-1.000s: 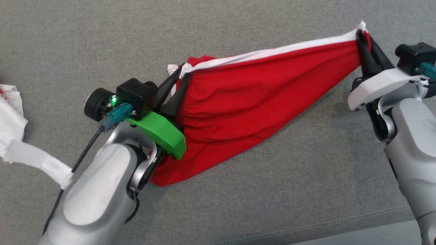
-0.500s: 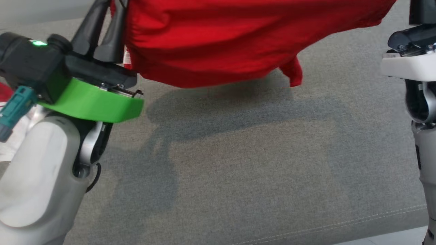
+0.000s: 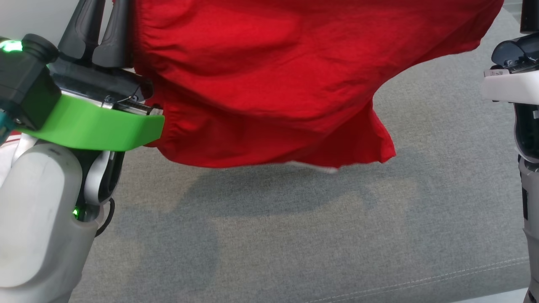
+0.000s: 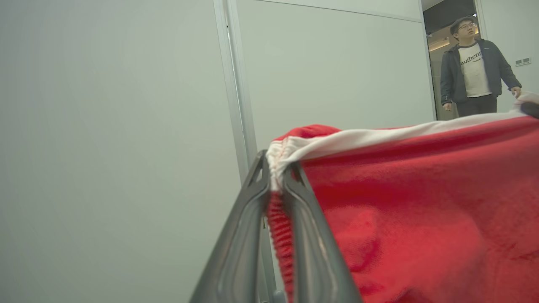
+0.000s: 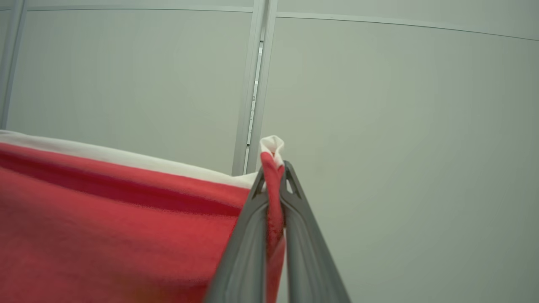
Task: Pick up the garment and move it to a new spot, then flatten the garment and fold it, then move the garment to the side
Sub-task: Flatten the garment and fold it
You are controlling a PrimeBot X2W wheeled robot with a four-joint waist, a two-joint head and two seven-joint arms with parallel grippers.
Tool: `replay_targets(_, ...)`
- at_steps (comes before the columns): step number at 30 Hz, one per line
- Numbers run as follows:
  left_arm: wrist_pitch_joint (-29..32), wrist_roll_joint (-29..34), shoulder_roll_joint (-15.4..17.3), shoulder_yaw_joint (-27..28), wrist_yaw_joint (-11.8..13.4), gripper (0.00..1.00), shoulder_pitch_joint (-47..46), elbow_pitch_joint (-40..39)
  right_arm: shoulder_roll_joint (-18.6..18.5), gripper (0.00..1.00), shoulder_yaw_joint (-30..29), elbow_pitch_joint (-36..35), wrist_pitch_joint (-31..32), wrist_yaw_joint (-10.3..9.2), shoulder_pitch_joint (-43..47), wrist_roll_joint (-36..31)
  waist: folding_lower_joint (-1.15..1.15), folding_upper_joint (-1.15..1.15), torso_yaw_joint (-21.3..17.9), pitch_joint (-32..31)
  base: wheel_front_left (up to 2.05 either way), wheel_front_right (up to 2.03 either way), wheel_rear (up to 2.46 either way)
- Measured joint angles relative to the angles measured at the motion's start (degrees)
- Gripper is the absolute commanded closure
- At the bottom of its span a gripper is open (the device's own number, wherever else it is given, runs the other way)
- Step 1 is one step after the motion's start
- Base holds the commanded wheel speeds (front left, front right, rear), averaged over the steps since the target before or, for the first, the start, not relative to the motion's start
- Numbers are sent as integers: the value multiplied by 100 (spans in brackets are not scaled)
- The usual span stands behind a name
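Note:
The red garment (image 3: pixel 269 80) with a white band along its top edge hangs spread between both grippers, its lower hem clear of the grey cushion. My left gripper (image 3: pixel 100 17) stands at the upper left of the head view, fingers pointing up beside the cloth. In the left wrist view that gripper (image 4: pixel 278 166) is shut on the gathered white-and-red edge of the garment (image 4: pixel 421 210). My right gripper (image 5: pixel 274 170) is shut on the opposite corner of the garment (image 5: pixel 105 219). The right wrist's white cover (image 3: pixel 507 86) shows at the right edge of the head view.
A grey fabric cushion (image 3: pixel 294 235) lies below the hanging cloth, with a stitched seam (image 3: pixel 421 283) near its front edge. Pale wall panels (image 5: pixel 379 126) stand behind. A person (image 4: pixel 476 71) stands in a doorway at the far right of the left wrist view.
A second ago the garment lay stretched on the cushion; both grippers have lifted it and it now hangs above the surface. The head view has barely shifted, and the hem has lifted off the cushion.

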Motion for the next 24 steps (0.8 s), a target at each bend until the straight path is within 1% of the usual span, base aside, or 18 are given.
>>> replay_targets(4, -38, -57, -32, -12, -69, 100, -46, 163, 8, 100, 30, 243, 66, 0, -108, 101, 0, 0, 8, 117, 0, 0, 0)
replay_targets(8, -175, -47, -49, -74, -257, 100, -417, 549, -22, 100, 113, 625, -2, -1, -528, 205, 0, 0, 21, 291, 0, 0, 0)
replay_targets(10, -290, -40, -122, -105, -367, 100, -675, 843, -56, 100, 155, 906, -79, -1, -842, 250, 0, 0, 34, 394, 0, 0, 0)
replay_targets(15, -753, -37, -421, -160, -687, 100, -1547, 1922, -127, 100, 393, 1837, -335, -1, -1833, 318, 0, 0, 98, 668, 0, 0, 0)
replay_targets(16, -753, -37, -421, -160, -687, 100, -1547, 1922, -127, 100, 393, 1837, -335, -1, -1833, 318, 0, 0, 98, 668, 0, 0, 0)
replay_targets(20, -1109, -48, -753, -174, -893, 100, -2284, 3038, -88, 100, 604, 2759, -692, -2, -2760, 315, 0, 0, 172, 882, 0, 0, 0)
replay_targets(24, -1319, -233, -1079, -53, -1037, 100, -2847, 4241, 125, 100, 715, 3755, -1042, -2, -3472, 300, 0, 0, 236, 1073, 0, 0, 0)
